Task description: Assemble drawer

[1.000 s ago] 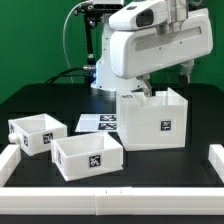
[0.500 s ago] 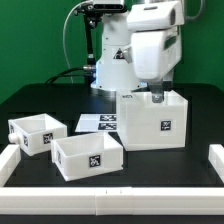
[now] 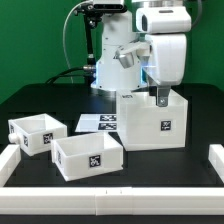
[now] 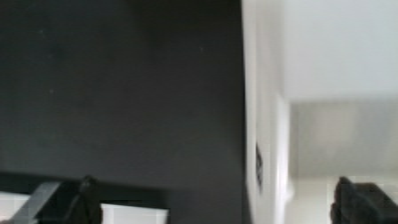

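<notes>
The large white drawer case (image 3: 155,122) stands on the black table at the exterior view's right, with a marker tag on its front. My gripper (image 3: 163,97) hangs at the case's top rim, fingers pointing down. In the wrist view the gripper (image 4: 214,205) is open, with one dark fingertip (image 4: 63,200) on each side of a white case wall (image 4: 263,110). It holds nothing. Two small white drawer boxes sit at the exterior view's left, one further back (image 3: 36,132) and one nearer the front (image 3: 88,155).
The marker board (image 3: 98,122) lies flat between the case and the small boxes. White rails (image 3: 110,196) run along the table's front and sides. The robot base (image 3: 105,60) stands behind the case.
The arm's hand has turned, and the fingers have come down to the case's top rim.
</notes>
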You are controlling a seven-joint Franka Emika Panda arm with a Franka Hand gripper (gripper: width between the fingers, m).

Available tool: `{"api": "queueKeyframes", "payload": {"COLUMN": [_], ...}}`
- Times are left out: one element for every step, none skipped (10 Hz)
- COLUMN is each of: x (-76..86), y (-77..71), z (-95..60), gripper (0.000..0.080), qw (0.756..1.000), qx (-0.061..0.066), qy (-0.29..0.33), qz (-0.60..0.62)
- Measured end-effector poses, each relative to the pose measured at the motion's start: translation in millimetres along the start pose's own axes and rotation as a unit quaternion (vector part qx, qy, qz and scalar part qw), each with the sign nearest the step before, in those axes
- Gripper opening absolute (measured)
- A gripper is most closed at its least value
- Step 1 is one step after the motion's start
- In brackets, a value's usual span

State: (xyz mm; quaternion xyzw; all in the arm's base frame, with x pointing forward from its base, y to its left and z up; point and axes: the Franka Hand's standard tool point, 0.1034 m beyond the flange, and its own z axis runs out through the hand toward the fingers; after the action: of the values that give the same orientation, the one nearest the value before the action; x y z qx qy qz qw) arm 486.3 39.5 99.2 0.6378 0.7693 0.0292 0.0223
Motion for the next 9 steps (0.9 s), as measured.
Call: {"api": "queueKeyframes", "payload": {"x": [-1.2, 1.7, 5.1, 6.4, 5.3, 0.6, -7.4, -9.1, -9.7], "y": [-9.5, -13.9, -16.4, -17.8, -19.1, -22.2, -25.2, -25.3, -25.5], "z": [6.4, 12.8, 18.0, 20.5, 22.3, 26.2, 28.9, 28.9, 29.0], "gripper": [0.0649, 0.0649, 0.0649, 0.0649, 0.0649, 0.0649, 0.0649, 0.0649, 0.0536], "qw": [1.0, 1.0, 0.999, 0.998, 0.998, 0.997, 0.996, 0.996, 0.996], "qx": [0.007, 0.012, 0.018, 0.02, 0.022, 0.027, 0.031, 0.031, 0.031], "qy": [-0.003, -0.003, -0.003, -0.003, -0.004, -0.003, -0.003, -0.006, -0.006], "qz": [-0.004, 0.02, 0.047, 0.057, 0.062, 0.07, 0.081, 0.083, 0.084]}}
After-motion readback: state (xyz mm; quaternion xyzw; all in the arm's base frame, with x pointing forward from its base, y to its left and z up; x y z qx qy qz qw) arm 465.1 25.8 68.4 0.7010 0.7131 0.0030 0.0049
